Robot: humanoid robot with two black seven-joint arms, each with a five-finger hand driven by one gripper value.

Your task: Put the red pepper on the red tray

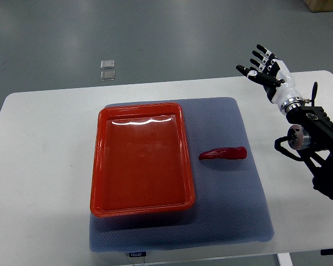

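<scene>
Top view: red pepper (223,153) lies on the blue mat (233,216), just beside the right rim of the red tray (102,166), small gap, not touching. Tray is bare inside. Pepper's long axis runs roughly left-right across the picture, thicker end toward the right, tapered end pointing at the tray.

Right robot hand (265,70) is up over the far right part of the white tabletop (39,166), fingers spread, holding nothing. Its arm comes in from the right edge. Pepper sits well apart from it, toward the near side and to the left. No left arm in frame, so the right one is the only candidate, and it's on the pepper's side of the tray.

My read: reach not started. Hand needs to come back toward the robot and left, then close across the pepper's short axis, fingers straddling the left-right line. After that a short carry left over the rim. Risk: smooth pepper rolling on the mat when pinched.
</scene>
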